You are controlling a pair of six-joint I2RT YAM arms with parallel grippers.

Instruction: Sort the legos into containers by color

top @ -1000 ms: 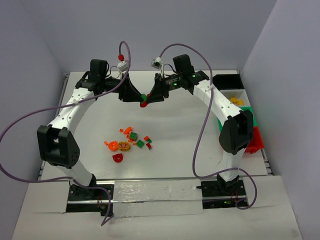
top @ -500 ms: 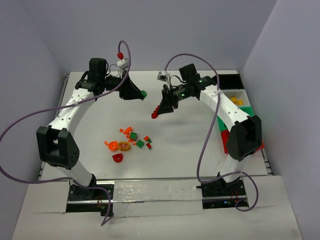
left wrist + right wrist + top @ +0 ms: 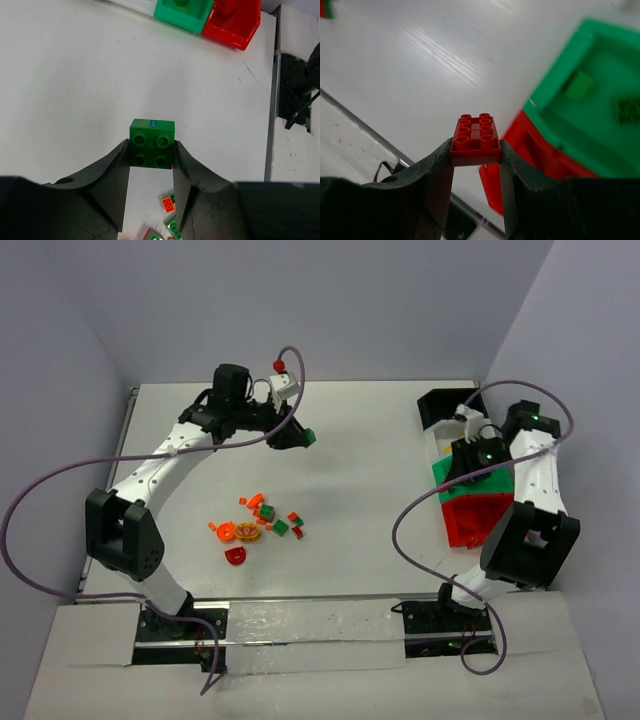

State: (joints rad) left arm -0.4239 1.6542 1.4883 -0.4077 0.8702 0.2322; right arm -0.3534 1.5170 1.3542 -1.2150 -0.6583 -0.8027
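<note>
My left gripper (image 3: 300, 436) is shut on a green two-by-two brick (image 3: 152, 142) and holds it above the bare table, left of centre at the back. My right gripper (image 3: 466, 478) is shut on a red brick (image 3: 476, 141), held above the table-side edge of the red bin (image 3: 535, 155), beside the green bin (image 3: 590, 100). The bins stand in a row at the right: black (image 3: 450, 405), green (image 3: 440, 475), red (image 3: 475, 525). The white one is mostly hidden behind my right arm. Loose legos (image 3: 262, 520) in red, orange and green lie in a pile in front of the left arm.
The green bin holds a few green pieces (image 3: 579, 85). Purple cables loop from both arms over the table. A raised rail (image 3: 300, 610) runs along the near edge between the arm bases.
My right arm has swung from the table's middle to the right, carrying the red brick over the bins. My left arm has shifted a little right with the green brick.
</note>
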